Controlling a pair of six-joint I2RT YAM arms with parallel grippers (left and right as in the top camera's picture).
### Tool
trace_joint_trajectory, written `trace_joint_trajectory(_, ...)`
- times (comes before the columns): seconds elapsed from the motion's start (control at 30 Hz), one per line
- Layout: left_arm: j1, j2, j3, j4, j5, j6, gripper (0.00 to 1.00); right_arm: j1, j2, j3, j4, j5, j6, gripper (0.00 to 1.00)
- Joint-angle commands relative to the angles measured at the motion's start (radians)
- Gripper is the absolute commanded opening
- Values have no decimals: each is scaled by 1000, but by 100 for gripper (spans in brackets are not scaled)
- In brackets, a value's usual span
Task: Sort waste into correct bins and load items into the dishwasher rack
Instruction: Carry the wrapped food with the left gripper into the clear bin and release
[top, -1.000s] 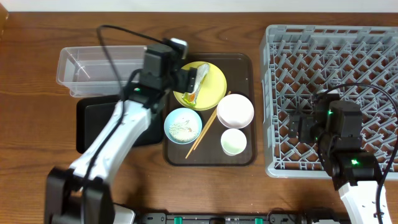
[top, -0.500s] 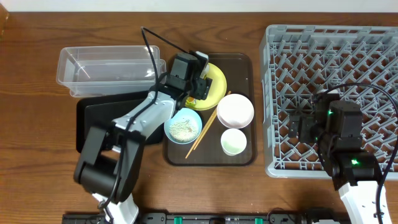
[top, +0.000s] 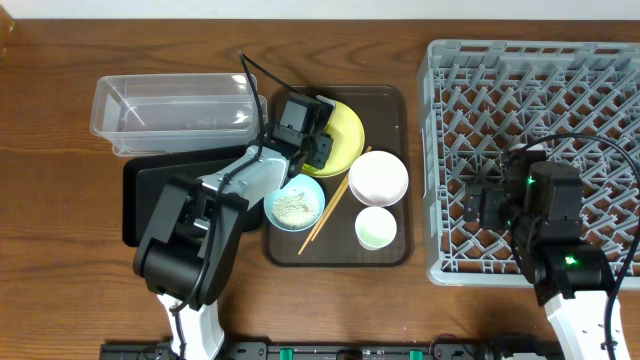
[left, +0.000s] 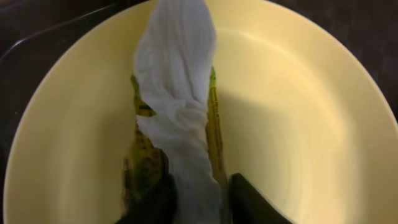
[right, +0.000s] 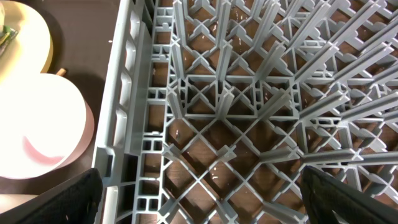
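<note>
1. Closed down narrow at the left gripper (left: 202, 202), dark fingers (left: 249, 202) either side of the low end of the wrapper scrap (left: 177, 93). Looks clamped on it, though the contact sits at the frame's bottom edge, so firmness of hold unsure.
2. Wrapper scrap lying lengthwise across the yellow plate (left: 298, 124), white twist uppermost, green and orange bits under it.
3. Spread wide at the right gripper (right: 202, 199), holding nothing, parked over the near-left edge of the dishwasher rack (top: 540, 100).
4. Step in hand, as judged: picking the waste off the plate, first of the sort. Nothing loaded in the rack yet.
5. Next move calls for a straight lift clear of the plate, then a carry left to a bin: clear tub (top: 170, 110) or black tray (top: 150, 195), both just beside the brown serving tray (top: 390, 105).
6. Around it, on the serving tray: light blue bowl (top: 294, 203) with rice grains (top: 292, 207), touching or near the plate's lower rim; white bowl (top: 378, 177); green cup (top: 376, 228); chopsticks (top: 330, 205) slanting between the bowls.
7. In the way: little. Worth watching the loose green bits dropping on the lift, and the arm's cable swinging over the tub.
</note>
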Motion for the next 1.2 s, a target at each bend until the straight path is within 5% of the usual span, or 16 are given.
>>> trace_joint_trajectory(0.0, 0, 10, 16, -19, -5, 8, 20, 14, -2, 22, 1, -4, 17, 99)
trace_joint_trajectory(0.13, 0, 7, 16, -38, -5, 8, 6, 14, -2, 22, 1, -4, 17, 99)
trace_joint_trajectory(0.6, 14, -273, 16, -94, -9, -36, 6, 14, -2, 22, -6, -4, 17, 99)
trace_joint_trajectory(0.9, 203, -396, 16, -112, -9, -147, 6, 14, -2, 22, -3, -4, 17, 99)
trace_joint_trajectory(1.17, 423, -369, 14, -108, -17, -436, 6, 14, -3, 22, -3, -4, 17, 99)
